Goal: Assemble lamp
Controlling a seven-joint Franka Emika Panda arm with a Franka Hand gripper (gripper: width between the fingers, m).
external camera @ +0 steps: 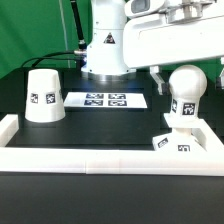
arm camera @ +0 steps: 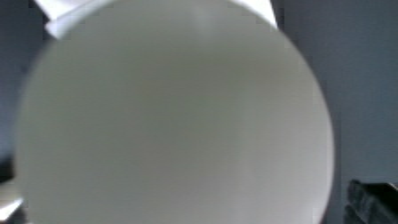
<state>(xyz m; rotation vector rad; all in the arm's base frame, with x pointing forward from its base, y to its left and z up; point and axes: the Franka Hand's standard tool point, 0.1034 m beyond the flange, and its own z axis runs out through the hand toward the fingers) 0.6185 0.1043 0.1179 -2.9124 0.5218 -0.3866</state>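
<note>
Claw (external camera: 164,76): spread open. See two dark finger-like bits in exterior view, just beside bulb (external camera: 187,84), one on each side of its round top; can't tell if touching. Wrist view no help: nearly all filled by bulb (arm camera: 178,115) dome, pale, very close, blurred, with only thin slivers of background round it. Arm (external camera: 170,35) at exterior view's upper right, above bulb. Bulb upright, round end up, tag on stem facing camera, standing on base (external camera: 172,139). Base down at exterior view's lower right, tucked into corner of white rail (external camera: 100,158), two tags showing on near side. Can't tell whether bulb is fully seated in base or just resting on it. Shade (external camera: 43,95) well apart at exterior view's left, wide end down on black table (external camera: 100,130), narrow end up, tag facing camera, standing free. Marker board (external camera: 105,99) flat on table between shade and bulb, just in front of robot pedestal (external camera: 104,50). Rail along near table edge and up both sides. Green backdrop (external camera: 30,30) behind, at exterior view's left.
</note>
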